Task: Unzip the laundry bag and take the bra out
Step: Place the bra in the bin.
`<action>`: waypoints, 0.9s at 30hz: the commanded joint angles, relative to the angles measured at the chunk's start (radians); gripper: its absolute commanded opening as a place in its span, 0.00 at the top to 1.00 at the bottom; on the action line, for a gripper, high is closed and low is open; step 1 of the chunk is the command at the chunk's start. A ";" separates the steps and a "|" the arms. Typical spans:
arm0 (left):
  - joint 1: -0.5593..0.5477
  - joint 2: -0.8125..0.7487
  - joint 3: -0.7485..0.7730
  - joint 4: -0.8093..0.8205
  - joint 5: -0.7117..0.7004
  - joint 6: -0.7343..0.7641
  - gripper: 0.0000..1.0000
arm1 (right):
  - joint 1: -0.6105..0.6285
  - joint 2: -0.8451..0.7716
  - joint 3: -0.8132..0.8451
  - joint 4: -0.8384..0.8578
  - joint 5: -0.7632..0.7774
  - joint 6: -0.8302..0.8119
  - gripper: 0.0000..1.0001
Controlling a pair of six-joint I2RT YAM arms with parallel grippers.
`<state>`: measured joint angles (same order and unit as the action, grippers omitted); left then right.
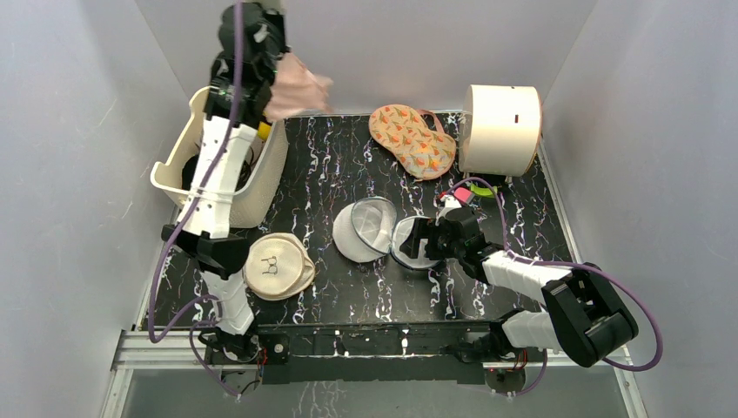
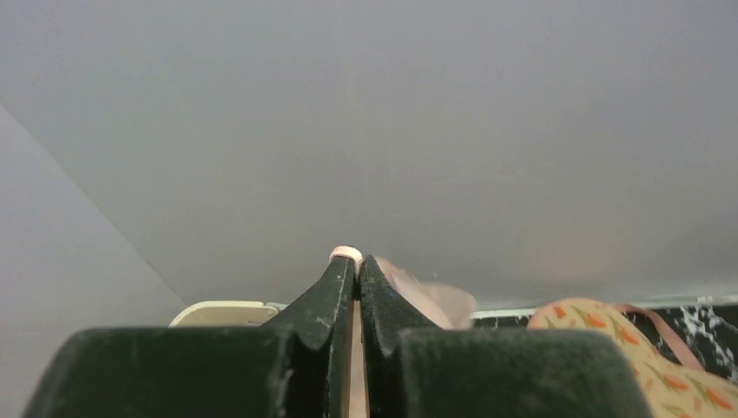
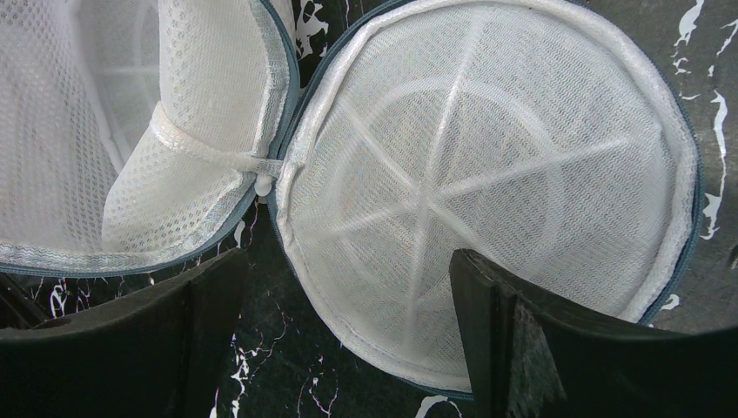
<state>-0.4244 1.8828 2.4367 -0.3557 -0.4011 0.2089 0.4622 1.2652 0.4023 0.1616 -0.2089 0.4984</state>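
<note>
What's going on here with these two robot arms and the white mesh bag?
The white mesh laundry bag lies unzipped and open mid-table, and it looks empty. The left arm has its jaws shut on a pinkish bra, held high at the back left by the white basket. The right arm hovers over the open bag with its jaws apart, holding nothing.

White mesh laundry bag (image 1: 358, 233) lies unzipped at centre, halves splayed; blurred pinkish bra (image 1: 296, 87) seemingly hangs aloft
</note>
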 commanded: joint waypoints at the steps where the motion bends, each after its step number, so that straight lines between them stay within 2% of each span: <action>1: 0.186 -0.049 0.055 0.029 0.121 -0.218 1.00 | -0.006 0.026 0.010 -0.045 0.019 -0.007 0.15; 3: 0.281 -0.070 0.034 0.026 0.204 -0.322 1.00 | -0.005 0.019 0.006 -0.042 0.021 -0.005 0.15; 8: 0.414 -0.129 -0.091 -0.011 0.269 -0.452 1.00 | -0.006 0.028 0.009 -0.038 0.026 -0.001 0.15; 13: 0.525 -0.253 -0.358 0.032 0.313 -0.549 1.00 | -0.005 0.036 0.013 -0.042 0.023 -0.001 0.15; 16: 0.576 -0.314 -0.473 -0.006 0.295 -0.605 1.00 | -0.005 0.033 0.010 -0.040 0.023 -0.003 0.15; 21: 0.605 -0.407 -0.623 -0.040 0.239 -0.662 1.00 | -0.006 0.035 0.012 -0.039 0.020 -0.003 0.15; 27: 0.607 -0.444 -0.641 -0.130 0.270 -0.693 1.00 | -0.006 0.030 0.009 -0.037 0.019 -0.004 0.15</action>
<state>0.1841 1.5085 1.8008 -0.4374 -0.1558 -0.4458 0.4622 1.2781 0.4099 0.1658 -0.2081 0.4988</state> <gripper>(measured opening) 0.015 0.850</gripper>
